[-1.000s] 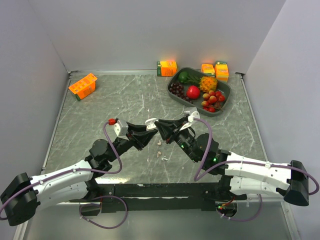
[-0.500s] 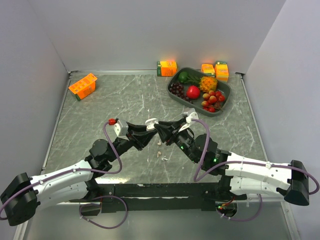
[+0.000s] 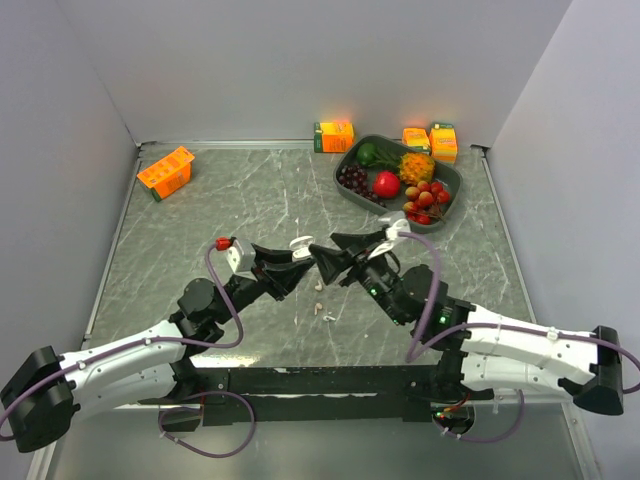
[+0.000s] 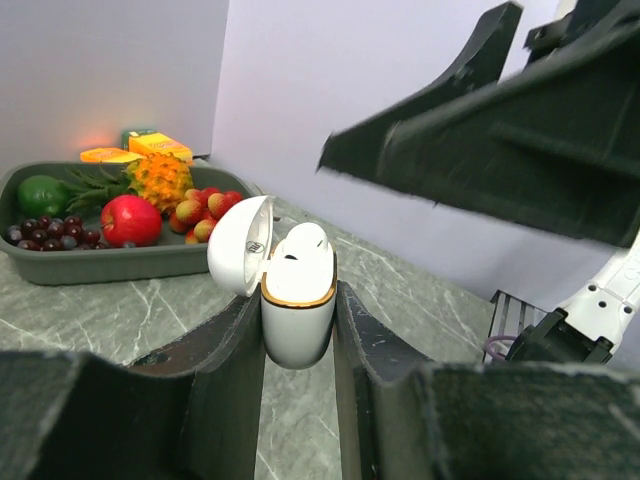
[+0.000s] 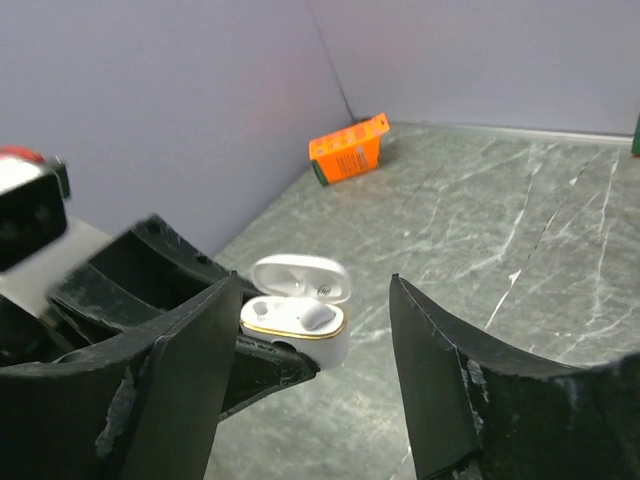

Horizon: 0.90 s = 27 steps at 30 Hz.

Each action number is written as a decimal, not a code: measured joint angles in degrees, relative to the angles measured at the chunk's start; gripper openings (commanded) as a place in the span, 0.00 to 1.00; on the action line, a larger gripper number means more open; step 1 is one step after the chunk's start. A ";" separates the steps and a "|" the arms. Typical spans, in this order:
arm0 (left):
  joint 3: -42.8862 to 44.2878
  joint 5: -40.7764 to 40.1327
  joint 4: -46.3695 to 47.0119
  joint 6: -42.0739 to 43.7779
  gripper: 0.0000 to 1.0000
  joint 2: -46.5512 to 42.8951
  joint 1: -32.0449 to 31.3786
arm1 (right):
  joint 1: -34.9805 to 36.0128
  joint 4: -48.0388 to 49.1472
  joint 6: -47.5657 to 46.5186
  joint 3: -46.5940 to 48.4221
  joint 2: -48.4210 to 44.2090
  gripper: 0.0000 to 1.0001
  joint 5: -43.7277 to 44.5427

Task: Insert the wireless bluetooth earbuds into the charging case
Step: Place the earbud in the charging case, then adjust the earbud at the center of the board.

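Note:
My left gripper (image 4: 298, 335) is shut on a white charging case (image 4: 298, 310) with a gold rim, held above the table with its lid open. One white earbud (image 5: 318, 316) sits in the right slot, and the other slot looks empty. My right gripper (image 5: 315, 282) is open, with a finger on either side of the case and touching nothing. In the top view the right gripper (image 3: 322, 246) faces the case (image 3: 300, 244) at mid-table. Three loose earbuds (image 3: 320, 286) (image 3: 328, 316) lie on the table below the grippers.
A dark tray (image 3: 452, 192) of fruit stands at the back right, with orange cartons (image 3: 334, 135) (image 3: 430, 140) beside it. Another orange carton (image 3: 166, 170) lies at the back left. Grey walls close in the table on three sides.
My right gripper's jaws have spread wide, and that arm has drawn back slightly to the right of the case. The left gripper and the case have stayed in place.

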 measured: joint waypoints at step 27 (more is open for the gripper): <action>-3.26 -9.66 -19.69 6.27 0.01 -28.17 0.00 | -0.44 -50.80 6.43 4.98 14.99 0.68 -19.26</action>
